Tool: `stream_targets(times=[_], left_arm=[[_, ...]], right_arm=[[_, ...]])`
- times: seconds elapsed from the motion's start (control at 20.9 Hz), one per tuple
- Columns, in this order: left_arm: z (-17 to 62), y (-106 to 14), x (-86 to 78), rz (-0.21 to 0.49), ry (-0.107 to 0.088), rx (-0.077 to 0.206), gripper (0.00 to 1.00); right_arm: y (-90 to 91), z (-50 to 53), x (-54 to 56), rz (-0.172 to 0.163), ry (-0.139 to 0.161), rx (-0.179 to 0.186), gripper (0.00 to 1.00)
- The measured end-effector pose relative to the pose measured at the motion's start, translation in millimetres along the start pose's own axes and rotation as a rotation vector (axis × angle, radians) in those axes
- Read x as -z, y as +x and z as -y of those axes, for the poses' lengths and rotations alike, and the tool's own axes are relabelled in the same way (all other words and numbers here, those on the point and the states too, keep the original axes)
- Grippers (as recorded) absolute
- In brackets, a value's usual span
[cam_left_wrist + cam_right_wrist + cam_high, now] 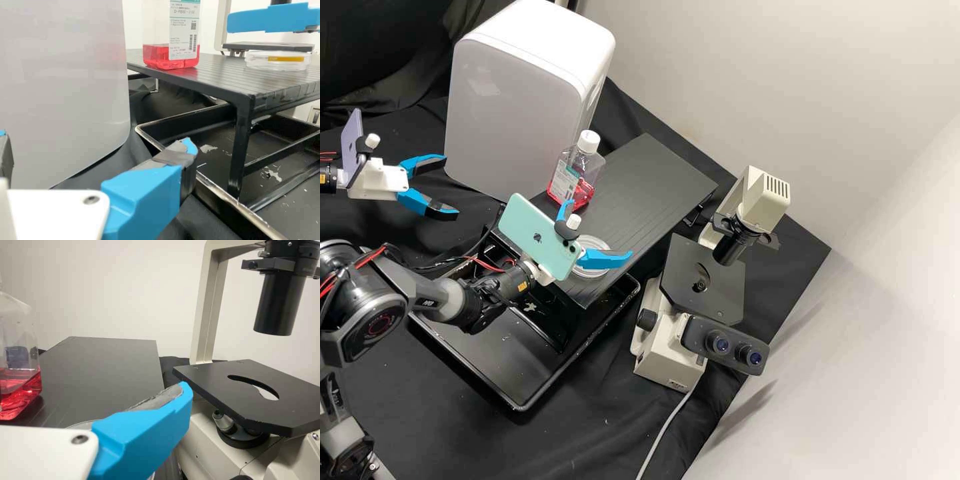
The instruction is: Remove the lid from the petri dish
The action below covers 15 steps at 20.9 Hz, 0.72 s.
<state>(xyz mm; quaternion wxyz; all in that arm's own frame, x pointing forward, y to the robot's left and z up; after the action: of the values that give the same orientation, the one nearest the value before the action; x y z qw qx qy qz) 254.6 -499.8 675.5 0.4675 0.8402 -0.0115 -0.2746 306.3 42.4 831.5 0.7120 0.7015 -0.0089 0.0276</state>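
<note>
On rack (653,180): clear lidded petri dish (265,61), yellow label; right hand (600,227), left hand (451,186) both wide.

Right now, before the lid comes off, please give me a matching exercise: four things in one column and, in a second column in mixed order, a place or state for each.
Things:
1. flask
2. dish
3. microscope
4. left gripper

Places or states:
A. open, near the white box
B. on the rack, under the right gripper
C. holds red liquid
D. on the bench, beside the rack

Pairs: 1-C, 2-B, 3-D, 4-A
</note>
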Motion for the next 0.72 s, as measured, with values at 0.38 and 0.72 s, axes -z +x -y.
stream_targets(times=[0.38,0.72], left_arm=[[1.0,-8.3,-7.1,0.039,0.013,0.014,1.00],[4.4,-9.6,-15.2,0.067,0.016,0.028,1.00]], right_arm=[[0.0,0.0,0.0,0.000,0.000,0.000,1.00],[-11.0,2.9,-3.2,0.013,-0.001,0.013,1.00]])
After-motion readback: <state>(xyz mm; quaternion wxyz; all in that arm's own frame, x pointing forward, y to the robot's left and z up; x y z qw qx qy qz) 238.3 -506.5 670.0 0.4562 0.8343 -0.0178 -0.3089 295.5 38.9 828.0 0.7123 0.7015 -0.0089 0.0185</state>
